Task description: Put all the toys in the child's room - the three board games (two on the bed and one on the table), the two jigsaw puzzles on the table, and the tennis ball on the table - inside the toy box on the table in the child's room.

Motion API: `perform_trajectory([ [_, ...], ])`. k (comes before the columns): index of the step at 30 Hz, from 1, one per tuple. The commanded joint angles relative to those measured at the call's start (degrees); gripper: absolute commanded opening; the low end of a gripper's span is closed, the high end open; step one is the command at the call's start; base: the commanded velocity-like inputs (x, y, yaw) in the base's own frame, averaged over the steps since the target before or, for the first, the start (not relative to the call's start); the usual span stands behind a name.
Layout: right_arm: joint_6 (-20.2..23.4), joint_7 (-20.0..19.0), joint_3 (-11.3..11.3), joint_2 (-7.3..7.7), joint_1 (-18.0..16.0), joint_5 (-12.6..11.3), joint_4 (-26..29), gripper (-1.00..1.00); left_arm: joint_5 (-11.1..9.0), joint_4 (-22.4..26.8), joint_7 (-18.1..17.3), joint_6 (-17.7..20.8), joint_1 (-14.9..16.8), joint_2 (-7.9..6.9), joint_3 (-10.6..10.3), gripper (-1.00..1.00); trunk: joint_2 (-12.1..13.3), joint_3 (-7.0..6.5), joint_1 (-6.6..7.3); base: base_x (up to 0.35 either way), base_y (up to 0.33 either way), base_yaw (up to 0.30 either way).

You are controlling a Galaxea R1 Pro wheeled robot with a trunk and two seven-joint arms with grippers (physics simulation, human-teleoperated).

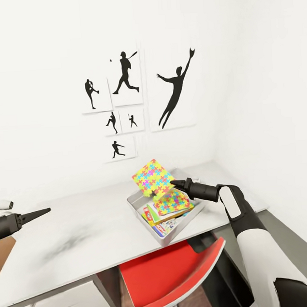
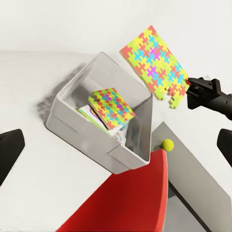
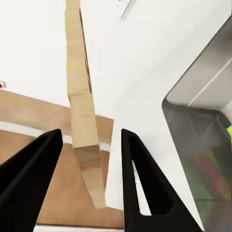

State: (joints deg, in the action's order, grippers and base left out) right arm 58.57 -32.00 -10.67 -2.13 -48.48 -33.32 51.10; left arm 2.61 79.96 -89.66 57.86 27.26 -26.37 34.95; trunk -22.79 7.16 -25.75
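Note:
Above the toy box (image 1: 134,202) (image 2: 79,128) on the table (image 1: 86,239), a jigsaw puzzle (image 1: 151,176) (image 2: 153,64) hangs tilted in the air. Its thin edge (image 3: 86,140) sits between the fingers of my right gripper (image 1: 175,183) (image 3: 91,134) with a gap on both sides; that gripper is open. A second puzzle (image 1: 172,201) (image 2: 111,105) lies in the box on top of board games (image 1: 165,224). The tennis ball (image 2: 167,144) rests on a grey surface past the box's corner. My left gripper (image 1: 41,211) (image 2: 121,137) hovers open and empty over the table's left end.
A red chair (image 1: 172,272) (image 2: 130,203) is tucked under the table's front edge, just below the box. Framed baseball silhouettes (image 1: 127,96) hang on the white wall behind. A side wall closes in at the right, and wood floor shows below the table.

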Motion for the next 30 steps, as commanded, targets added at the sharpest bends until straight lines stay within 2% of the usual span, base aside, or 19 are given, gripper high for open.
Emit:
perform_trajectory([
  [1, 0.33, -0.47, -0.29, -0.07, -0.05, 0.34, 0.03, -1.00, 0.26, -0.11, -0.34, 0.60, 0.06, 0.03, 0.02, 1.00, -0.13, 0.13, -0.04, 0.000, 0.000, 0.291],
  [8, 0.32, -0.51, -0.39, -0.07, -0.04, 0.44, 0.01, -1.00, 0.21, -0.32, -0.34, 0.59, 0.07, 0.09, 0.03, 1.00, -0.13, 0.13, -0.04, 0.000, 0.000, 0.181],
  [30, 0.39, -0.51, -0.49, -0.06, -0.04, 0.36, -0.02, -1.00, 0.20, -0.33, -0.34, 0.59, 0.06, 0.10, 0.03, 1.00, -0.13, 0.13, -0.04, 0.000, 0.000, 0.004],
])
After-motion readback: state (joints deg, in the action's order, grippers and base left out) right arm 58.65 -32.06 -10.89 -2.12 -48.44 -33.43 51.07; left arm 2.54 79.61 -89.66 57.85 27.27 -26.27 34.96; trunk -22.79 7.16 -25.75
